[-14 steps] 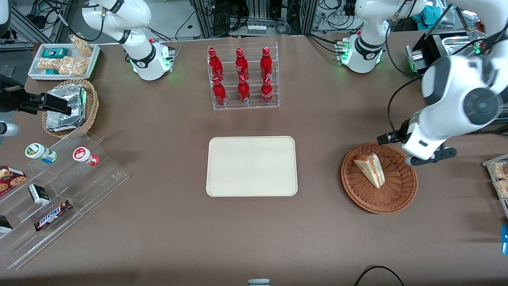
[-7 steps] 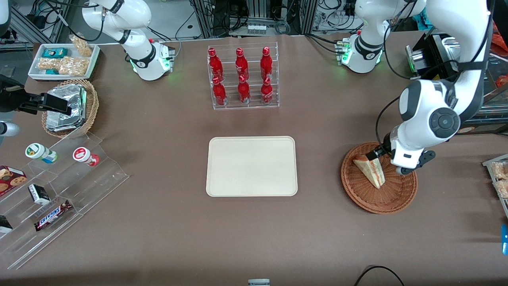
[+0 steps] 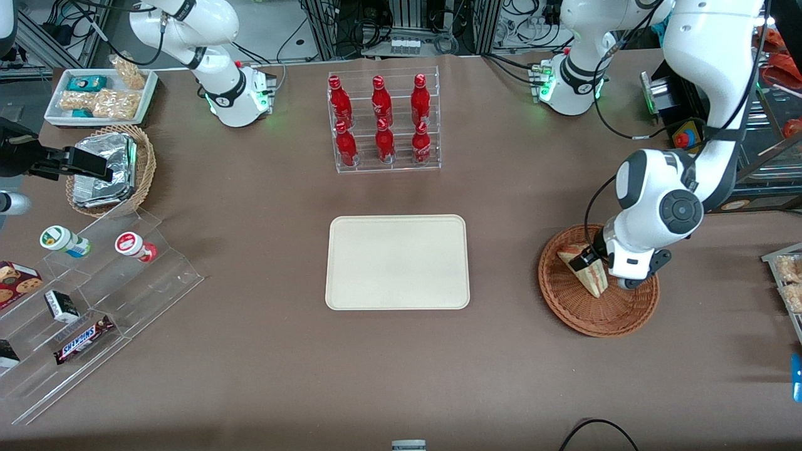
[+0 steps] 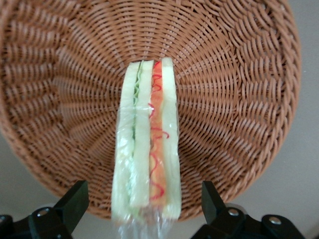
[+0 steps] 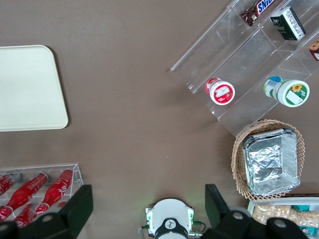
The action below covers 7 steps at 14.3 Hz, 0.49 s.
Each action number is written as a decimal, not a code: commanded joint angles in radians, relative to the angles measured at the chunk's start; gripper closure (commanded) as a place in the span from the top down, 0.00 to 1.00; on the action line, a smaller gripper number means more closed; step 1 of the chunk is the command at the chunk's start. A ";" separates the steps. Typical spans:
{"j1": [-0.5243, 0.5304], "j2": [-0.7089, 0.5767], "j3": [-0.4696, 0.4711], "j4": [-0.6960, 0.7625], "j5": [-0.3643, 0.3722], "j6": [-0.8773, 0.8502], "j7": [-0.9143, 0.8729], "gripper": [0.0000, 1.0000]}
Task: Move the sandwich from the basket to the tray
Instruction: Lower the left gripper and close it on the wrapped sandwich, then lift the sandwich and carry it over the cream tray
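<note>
Since a second ago the left arm has come straight down over the basket, so its gripper now sits low above the sandwich. Its fingers are spread wide, one on each flat face of the wedge with clear wicker showing in the gaps, and they hold nothing yet. That straddle looks deliberate: closing across the bread faces would squeeze the layers together rather than shear the filling out. The sandwich stands on edge in clear wrap, leaning against the basket's sloping wall, which leaves both faces free to be pinched. From the front, the tray lies bare, well apart from the basket toward the parked arm's end, with open table between for the carry
</note>
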 commanded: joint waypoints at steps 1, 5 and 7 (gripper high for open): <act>0.003 0.037 0.008 0.003 0.010 0.028 -0.023 0.74; 0.003 0.027 0.014 0.000 0.012 0.017 -0.046 0.19; 0.002 -0.018 0.014 0.005 0.013 -0.033 -0.042 0.14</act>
